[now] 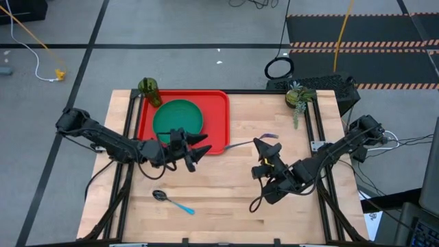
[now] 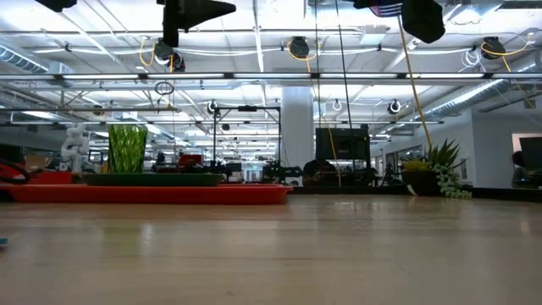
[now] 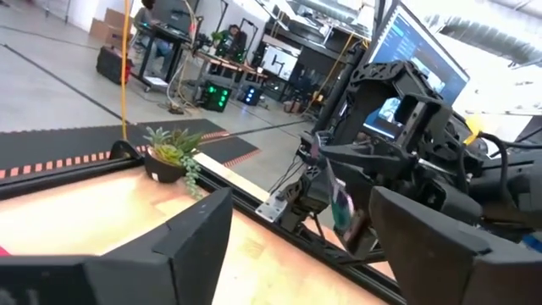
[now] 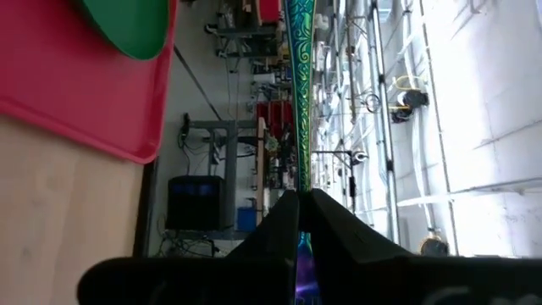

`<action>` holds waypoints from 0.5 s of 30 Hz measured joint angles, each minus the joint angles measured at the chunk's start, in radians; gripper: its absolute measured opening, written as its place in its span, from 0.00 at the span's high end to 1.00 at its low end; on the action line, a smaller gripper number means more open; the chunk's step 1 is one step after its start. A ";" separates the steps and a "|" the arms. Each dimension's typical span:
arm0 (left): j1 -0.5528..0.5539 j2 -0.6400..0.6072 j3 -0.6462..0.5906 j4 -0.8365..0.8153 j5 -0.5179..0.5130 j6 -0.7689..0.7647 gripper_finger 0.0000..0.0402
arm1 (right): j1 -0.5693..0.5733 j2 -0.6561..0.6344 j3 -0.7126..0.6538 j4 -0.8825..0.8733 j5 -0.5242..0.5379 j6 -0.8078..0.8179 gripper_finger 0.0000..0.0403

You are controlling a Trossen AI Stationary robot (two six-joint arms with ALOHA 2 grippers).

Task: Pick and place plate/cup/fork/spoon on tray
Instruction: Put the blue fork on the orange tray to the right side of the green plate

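Fork first: the slim fork with the light blue handle and purplish tines (image 1: 248, 143) is pinched flat between the closed fingers of the right gripper (image 1: 263, 147) at centre frame in the high view, its far end reaching the right rim of the large red rectangular plastic tray (image 1: 217, 110). You should bring its handle to the open left gripper, let that close on it, and only then release; letting go now would likely leave it half on the edge. Your left gripper (image 1: 194, 149) hovers just below the tray's lower edge with its fingers spread and nothing in them, open to take the fork's handle from the right. The translucent olive-green plastic cup (image 1: 149, 90) stands at the tray's upper left corner, and the blue-handled spoon with the dark bowl (image 1: 171, 200) waits at lower left on the pale wooden bench (image 1: 226, 185). A small potted plant (image 1: 297, 96) sits upper right; beyond is an open workshop with shelving and bright ceiling lights.
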 joint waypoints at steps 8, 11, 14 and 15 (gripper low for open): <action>0.003 0.039 0.011 -0.005 0.000 -0.042 0.25 | -0.022 0.000 0.000 0.030 -0.058 0.000 0.99; 0.014 0.081 0.040 0.005 0.002 -0.047 0.25 | -0.031 0.000 0.000 0.051 -0.088 -0.001 0.99; 0.023 0.113 0.063 -0.001 0.002 -0.044 0.25 | -0.039 0.000 0.000 0.051 -0.108 0.000 0.99; 0.027 0.120 0.069 0.003 0.004 -0.044 0.25 | -0.040 0.000 0.000 0.051 -0.109 0.000 0.99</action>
